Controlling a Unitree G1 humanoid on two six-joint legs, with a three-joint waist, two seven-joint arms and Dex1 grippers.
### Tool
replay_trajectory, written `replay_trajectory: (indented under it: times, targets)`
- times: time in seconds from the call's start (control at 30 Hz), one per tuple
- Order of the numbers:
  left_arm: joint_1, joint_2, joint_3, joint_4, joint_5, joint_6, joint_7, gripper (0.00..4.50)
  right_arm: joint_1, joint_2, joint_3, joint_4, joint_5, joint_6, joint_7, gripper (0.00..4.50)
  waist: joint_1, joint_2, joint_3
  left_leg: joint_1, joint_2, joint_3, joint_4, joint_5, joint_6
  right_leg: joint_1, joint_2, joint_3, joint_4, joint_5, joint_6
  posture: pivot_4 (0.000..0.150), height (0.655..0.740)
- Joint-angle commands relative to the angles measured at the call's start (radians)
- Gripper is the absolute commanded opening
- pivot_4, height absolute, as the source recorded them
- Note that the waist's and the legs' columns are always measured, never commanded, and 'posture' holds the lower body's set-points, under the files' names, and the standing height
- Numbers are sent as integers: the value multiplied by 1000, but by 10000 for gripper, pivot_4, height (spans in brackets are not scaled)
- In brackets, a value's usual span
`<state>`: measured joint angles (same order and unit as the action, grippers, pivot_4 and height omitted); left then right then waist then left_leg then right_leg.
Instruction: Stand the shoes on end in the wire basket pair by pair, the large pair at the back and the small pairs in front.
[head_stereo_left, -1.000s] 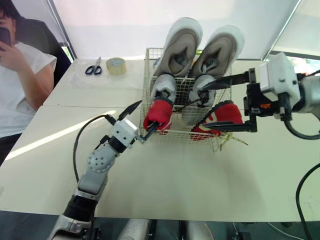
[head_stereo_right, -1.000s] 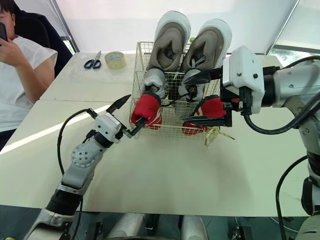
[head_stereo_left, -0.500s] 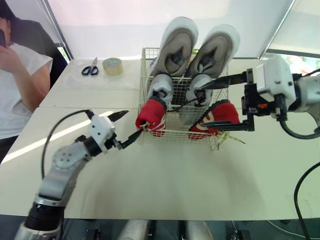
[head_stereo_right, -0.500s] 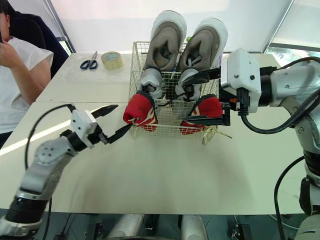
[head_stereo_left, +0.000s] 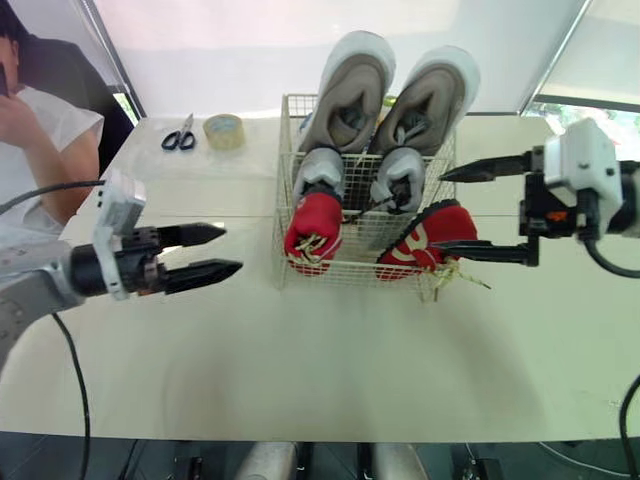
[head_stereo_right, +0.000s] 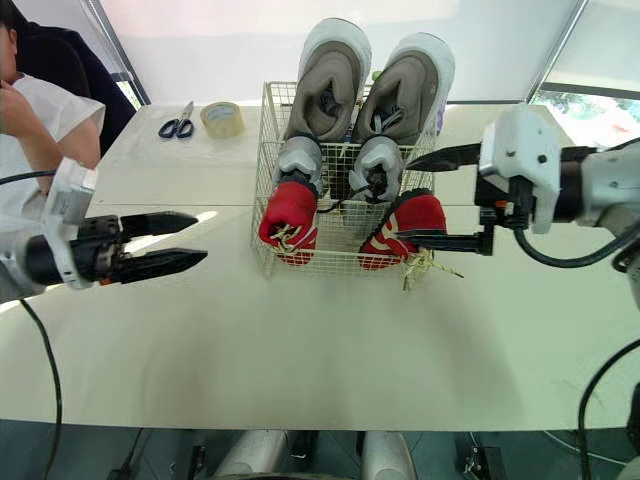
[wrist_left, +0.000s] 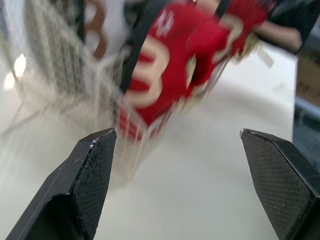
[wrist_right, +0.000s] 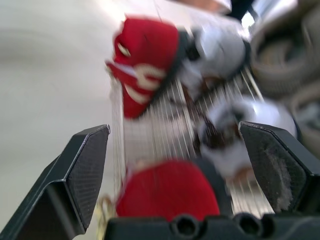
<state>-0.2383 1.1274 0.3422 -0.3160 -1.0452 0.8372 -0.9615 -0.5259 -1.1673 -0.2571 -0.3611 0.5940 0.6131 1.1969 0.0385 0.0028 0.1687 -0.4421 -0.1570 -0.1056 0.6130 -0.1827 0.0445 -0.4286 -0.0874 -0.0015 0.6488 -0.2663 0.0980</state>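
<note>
Right now the white wire basket (head_stereo_left: 358, 250) stands on the cream tabletop (head_stereo_left: 330, 350) toward its far edge, about midway between the left and right edges. At the back of the basket the large pair of taupe sneakers with thick white soles (head_stereo_left: 350, 95) stands on end, the 2 shoes side by side and rising well above the rim. Just in front of them the small pair of grey shoes (head_stereo_left: 322, 172) is also on end. At the front of the basket is the small pair of red shoes with cream markings (head_stereo_left: 313, 222): the left one is upright against the front wire, and the right one (head_stereo_left: 425, 240) leans toward the basket's right front corner. Pale yellow laces (head_stereo_left: 448, 280) trail out onto the table at that corner.

The right gripper (head_stereo_left: 441, 212) is at the basket's right side with its 2 black fingers spread wide and nothing pinched between them. The upper fingertip is level with the right grey shoe, and the lower one overlaps the leaning red shoe; I cannot tell whether it touches.

The left gripper (head_stereo_left: 231, 249) hovers over the table well apart from the basket, toward the left edge, pointing at it, fingers parted and empty.

Near the far left corner lie dark-handled scissors (head_stereo_left: 180, 135) and, just beside them, a roll of clear tape (head_stereo_left: 225, 130). A person in a white T-shirt (head_stereo_left: 40, 130) sits beyond the left edge.
</note>
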Motion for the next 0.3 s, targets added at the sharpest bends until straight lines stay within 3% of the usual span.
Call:
replay_trajectory:
  times: [0.03, 0.3]
  targets:
    - [-22, 25, 33, 20, 48, -33, -54, 40631, 56, -38, -103, -33, 13, 23, 1, 45000, 1, 0, 0, 0, 0, 0, 0, 0, 0, 0, 0, 0, 0, 0, 0, 1500, 7400]
    - [-82, 30, 5, 83, 137, -72, -147, 40631, 246, -51, -290, -70, 21, 85, 4, 45000, 0, 1, 0, -1, 0, 1, -3, 0, 0, 0, 0, 1, -1, 0, 0, 1500, 7400]
